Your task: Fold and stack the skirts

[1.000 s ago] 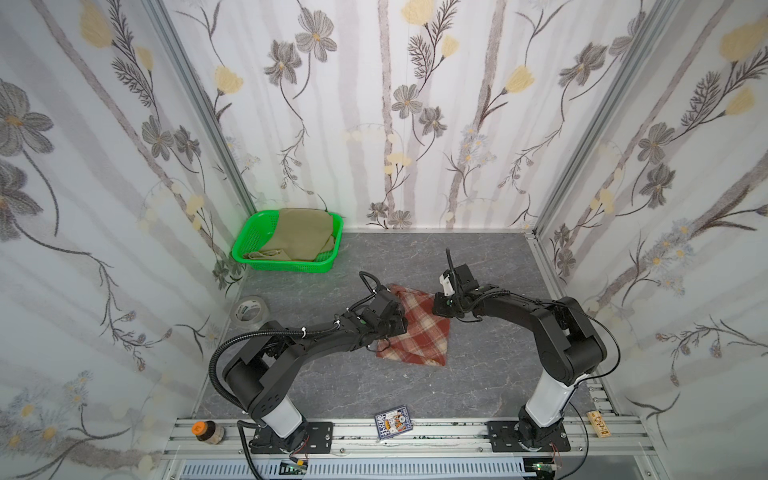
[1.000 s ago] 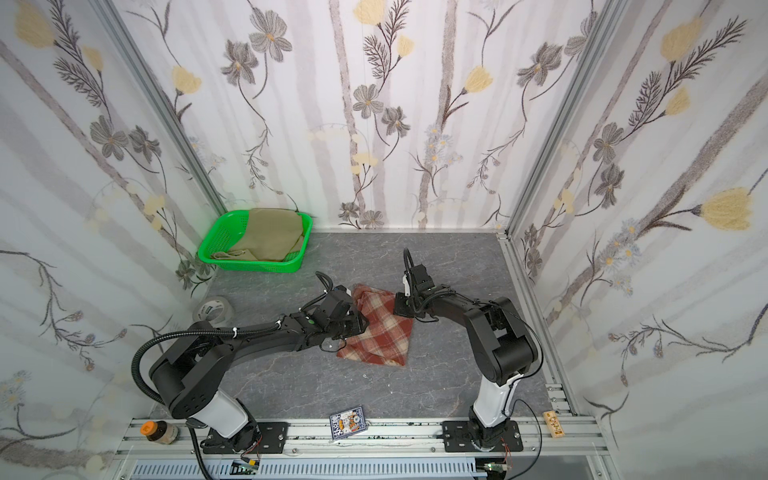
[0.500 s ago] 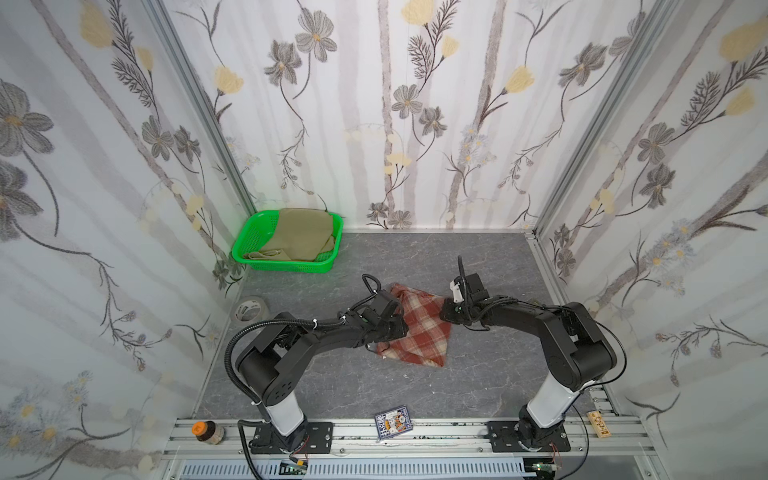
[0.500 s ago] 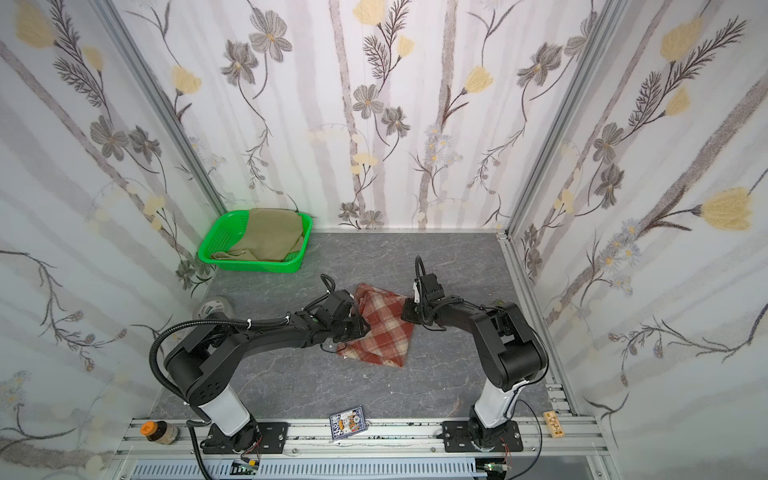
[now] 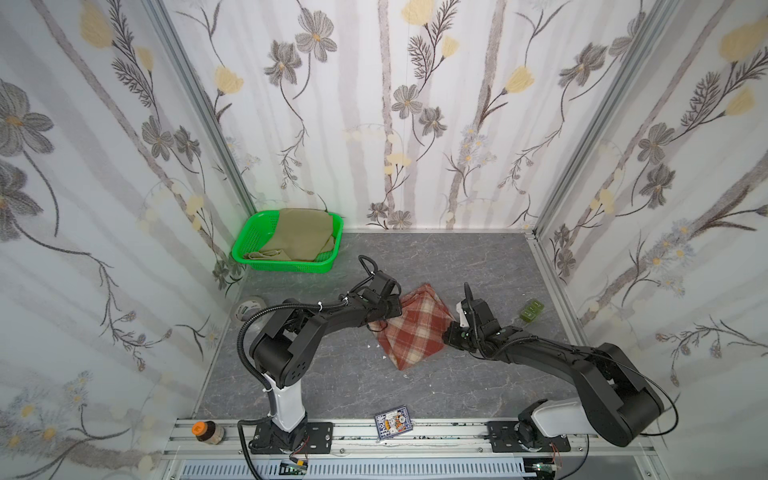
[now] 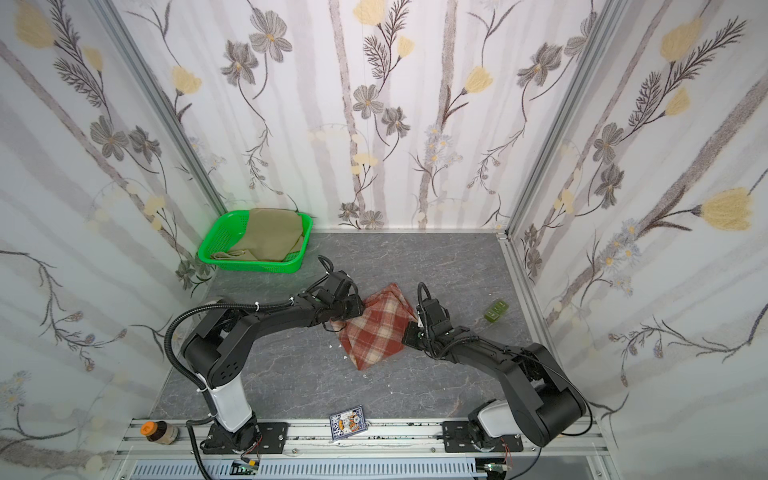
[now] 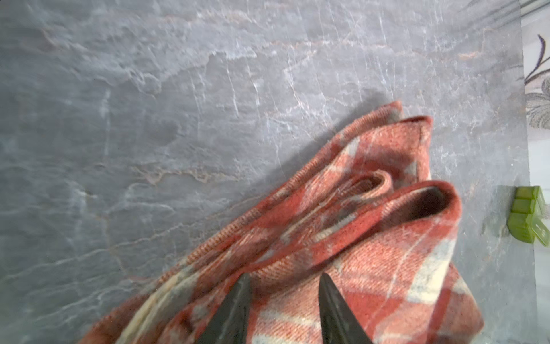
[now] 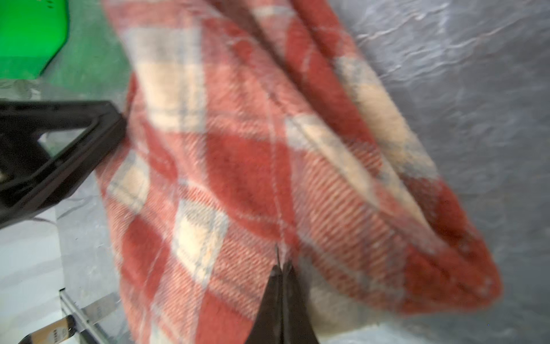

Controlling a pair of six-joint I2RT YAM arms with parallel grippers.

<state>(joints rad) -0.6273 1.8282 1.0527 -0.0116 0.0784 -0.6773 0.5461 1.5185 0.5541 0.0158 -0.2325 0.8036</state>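
Plaid skirt (image 5: 411, 328) lies folded on the grey table (image 5: 436, 257) in both top views, between my two grippers; the left gripper (image 5: 394, 311) sits at one edge of it and the right gripper (image 5: 451, 332) at the opposite edge, both down at the cloth; the khaki skirt (image 5: 299, 237) is well behind the left gripper, heaped in the green basket (image 5: 249, 232), apart from either arm; a small green block (image 5: 531, 311) lies near the right gripper, on the side away from the plaid.

From the left wrist I see the left gripper (image 7: 284, 281) with its two dark fingers (image 7: 238, 306) standing apart, thick plaid folds (image 7: 387, 253) between and just ahead of the tips; I cannot tell whether they pinch the cloth or only rest on it; the green block (image 7: 528, 214) lies beyond the cloth's far corner.

From the right wrist the right gripper (image 8: 281, 268) is closed, fingers pressed flat together, tips touching the plaid surface (image 8: 238, 163); the skirt spreads ahead of them, blurred; a black finger of the left gripper sits right at the skirt's far edge; a corner of the green basket (image 8: 29, 35) shows beyond it.
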